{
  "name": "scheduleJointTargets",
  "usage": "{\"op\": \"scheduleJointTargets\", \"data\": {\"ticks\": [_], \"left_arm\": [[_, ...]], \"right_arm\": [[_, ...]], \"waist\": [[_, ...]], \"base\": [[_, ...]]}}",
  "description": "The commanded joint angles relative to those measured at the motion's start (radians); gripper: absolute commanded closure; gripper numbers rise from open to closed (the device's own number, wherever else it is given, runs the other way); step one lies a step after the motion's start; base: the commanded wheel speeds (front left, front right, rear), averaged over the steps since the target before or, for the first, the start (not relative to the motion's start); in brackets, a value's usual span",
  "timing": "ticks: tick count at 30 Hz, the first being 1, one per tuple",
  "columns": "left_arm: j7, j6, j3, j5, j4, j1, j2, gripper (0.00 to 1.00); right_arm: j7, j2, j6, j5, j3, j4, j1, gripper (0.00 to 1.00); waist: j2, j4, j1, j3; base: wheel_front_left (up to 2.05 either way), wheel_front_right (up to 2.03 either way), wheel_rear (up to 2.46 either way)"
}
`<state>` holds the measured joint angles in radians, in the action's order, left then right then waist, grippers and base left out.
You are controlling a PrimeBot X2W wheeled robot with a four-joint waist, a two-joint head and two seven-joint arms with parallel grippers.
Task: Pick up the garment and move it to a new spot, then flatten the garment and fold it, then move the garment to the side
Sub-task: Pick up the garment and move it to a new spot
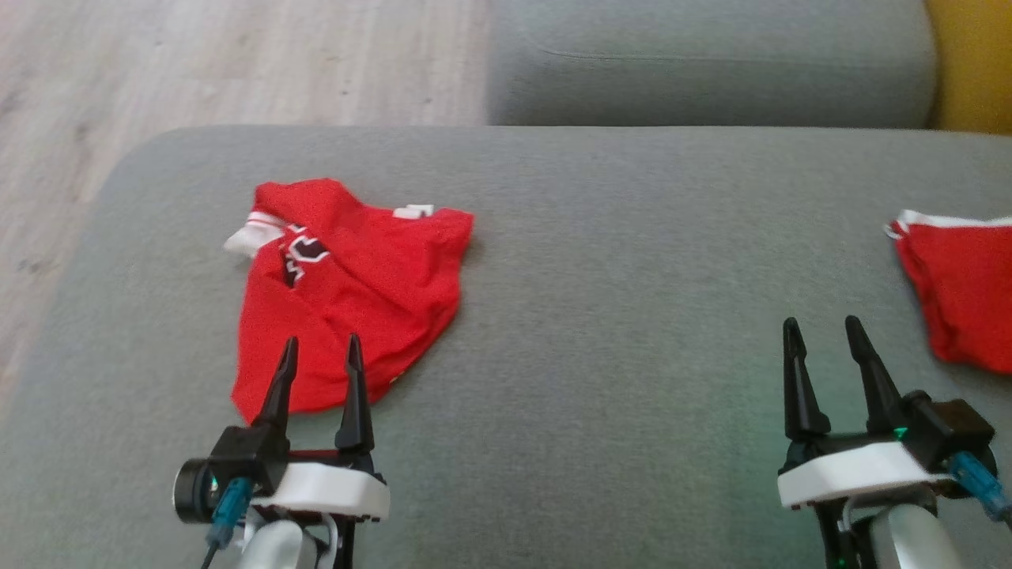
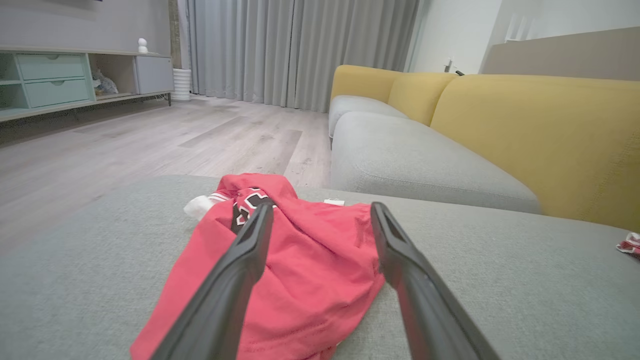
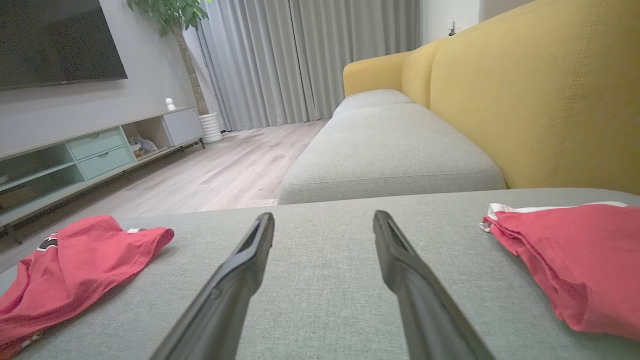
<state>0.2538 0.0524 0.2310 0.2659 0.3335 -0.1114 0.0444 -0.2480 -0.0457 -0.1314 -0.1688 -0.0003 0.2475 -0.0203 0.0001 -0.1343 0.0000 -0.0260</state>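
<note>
- red garment (image 1: 348, 292): crumpled and unfolded; black-and-white emblem and white trim at far left end; spread loosely on left part of grey cushion (image 1: 601, 332)
- second red garment (image 1: 961, 288): white-edged; lying in flat layers at cushion's right edge; well apart from the first

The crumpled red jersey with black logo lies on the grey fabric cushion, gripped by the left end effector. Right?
Not gripped: the left wrist view shows the left end effector open; the crumpled red jersey lies free on the grey fabric cushion.
</note>
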Motion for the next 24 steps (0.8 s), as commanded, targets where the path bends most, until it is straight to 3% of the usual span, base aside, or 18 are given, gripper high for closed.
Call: {"op": "scheduleJointTargets", "data": {"ticks": [1, 14, 24], "left_arm": [[0.008, 0.004, -0.027, 0.002, -0.028, -0.020, 0.006, 0.00], [0.008, -0.004, -0.054, -0.023, -0.013, -0.009, 0.006, 0.00], [0.008, -0.013, -0.046, -0.026, 0.001, -0.003, 0.006, 0.00]], "right_arm": [[-0.014, -0.005, 0.001, -0.010, 0.029, -0.038, -0.010, 0.00], [-0.014, -0.005, 0.001, -0.030, 0.123, -0.028, 0.026, 0.00], [-0.014, -0.005, 0.001, -0.043, 0.149, -0.017, 0.024, 0.00]], "waist": [[-0.0001, -0.030, 0.0000, 0.006], [-0.0001, -0.231, 0.0000, 0.023], [-0.0001, -0.294, 0.0000, 0.022]], "base": [[0.00, 0.00, 0.00], [0.00, 0.00, 0.00], [0.00, 0.00, 0.00]]}}
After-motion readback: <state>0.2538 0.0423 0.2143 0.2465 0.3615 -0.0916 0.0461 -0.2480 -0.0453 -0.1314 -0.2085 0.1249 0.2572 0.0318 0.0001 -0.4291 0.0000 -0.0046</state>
